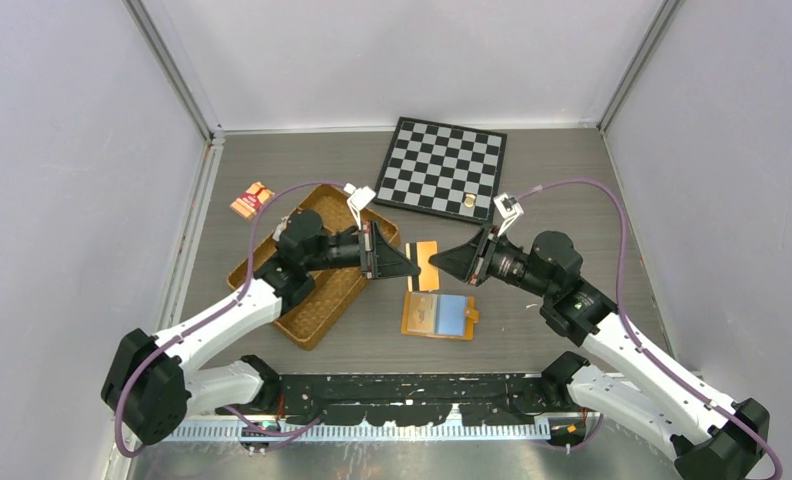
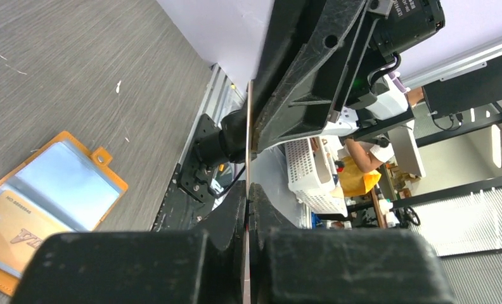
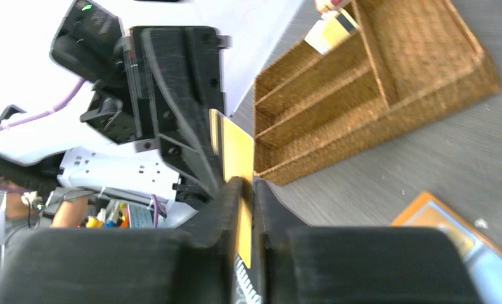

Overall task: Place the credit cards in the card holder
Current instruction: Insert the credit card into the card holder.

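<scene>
Gold credit card (image 1: 427, 270) hangs in the air at centre frame, pinched by left gripper (image 1: 410, 268) as right gripper (image 1: 440, 262) opens. Open card holder (image 1: 412, 325) lies just below. The card is likely light, stiff and slick, so hold it by a short end.

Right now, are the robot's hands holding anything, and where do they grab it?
Yes, one gold card, the left gripper pinches one long edge, the right gripper is opening around the opposite edge.

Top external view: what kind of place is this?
Likely a robotics lab cell: left arm and right arm bolted to a grey table, plain walls on aluminium posts.
</scene>
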Motion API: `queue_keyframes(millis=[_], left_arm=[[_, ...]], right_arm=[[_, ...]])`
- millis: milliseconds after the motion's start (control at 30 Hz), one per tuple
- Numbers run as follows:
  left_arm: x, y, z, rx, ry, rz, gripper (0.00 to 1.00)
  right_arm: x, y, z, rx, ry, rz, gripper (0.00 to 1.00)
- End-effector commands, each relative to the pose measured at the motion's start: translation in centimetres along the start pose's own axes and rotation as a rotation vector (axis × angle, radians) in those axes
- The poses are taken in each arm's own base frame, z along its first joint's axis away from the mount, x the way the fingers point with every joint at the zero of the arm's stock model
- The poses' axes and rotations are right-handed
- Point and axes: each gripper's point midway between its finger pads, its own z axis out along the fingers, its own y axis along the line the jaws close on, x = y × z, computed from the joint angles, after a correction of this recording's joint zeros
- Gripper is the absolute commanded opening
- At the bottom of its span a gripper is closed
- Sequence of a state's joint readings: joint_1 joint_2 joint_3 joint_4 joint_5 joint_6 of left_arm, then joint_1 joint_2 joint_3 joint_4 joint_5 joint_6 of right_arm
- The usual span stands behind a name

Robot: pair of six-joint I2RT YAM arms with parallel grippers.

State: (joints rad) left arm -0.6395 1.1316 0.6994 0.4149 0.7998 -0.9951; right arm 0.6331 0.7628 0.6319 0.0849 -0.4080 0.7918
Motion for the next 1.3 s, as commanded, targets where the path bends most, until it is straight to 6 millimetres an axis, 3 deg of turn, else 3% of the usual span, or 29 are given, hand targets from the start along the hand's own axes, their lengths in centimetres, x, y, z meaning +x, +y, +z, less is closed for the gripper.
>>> queue_keyframes(millis=[0, 33, 100, 267, 367, 500, 733, 900, 1267], left_arm=[[-0.6, -0.1, -0.1, -0.010, -0.035, 0.057, 0.00], [-0.4, 0.8, -0.1, -0.043, -0.025, 0.055, 0.00], [0.6, 3.0, -0.1, -0.121, 0.014, 0.037, 0.00], [3.3, 8.1, 0.1, -0.281, 0.159, -0.045, 0.00], [4.7, 10.0, 0.6, -0.315, 0.215, -0.085, 0.00], [6.8, 12.2, 1.2, -0.341, 0.264, -0.148, 0.00], [9.5, 14.7, 2.4, -0.341, 0.310, -0.236, 0.00], [10.5, 15.9, 3.0, -0.348, 0.321, -0.267, 0.00], [12.3, 18.3, 3.2, -0.372, 0.333, -0.350, 0.00]], right_arm=[[0.1, -2.5, -0.8, 0.163, 0.006, 0.015, 0.34], [0.6, -3.8, -1.2, 0.240, 0.018, 0.029, 0.48], [1.5, -6.8, -2.4, 0.405, 0.037, 0.057, 0.65], [5.5, -14.3, -6.3, 0.804, 0.120, 0.142, 0.76], [8.7, -16.8, -7.8, 0.929, 0.221, 0.203, 0.77], [11.1, -18.3, -7.8, 0.948, 0.260, 0.263, 0.77], [13.0, -19.2, -6.9, 0.930, 0.310, 0.306, 0.74], [14.4, -19.8, -6.6, 0.931, 0.359, 0.339, 0.67], [16.7, -22.2, -8.2, 1.079, 0.442, 0.358, 0.43]])
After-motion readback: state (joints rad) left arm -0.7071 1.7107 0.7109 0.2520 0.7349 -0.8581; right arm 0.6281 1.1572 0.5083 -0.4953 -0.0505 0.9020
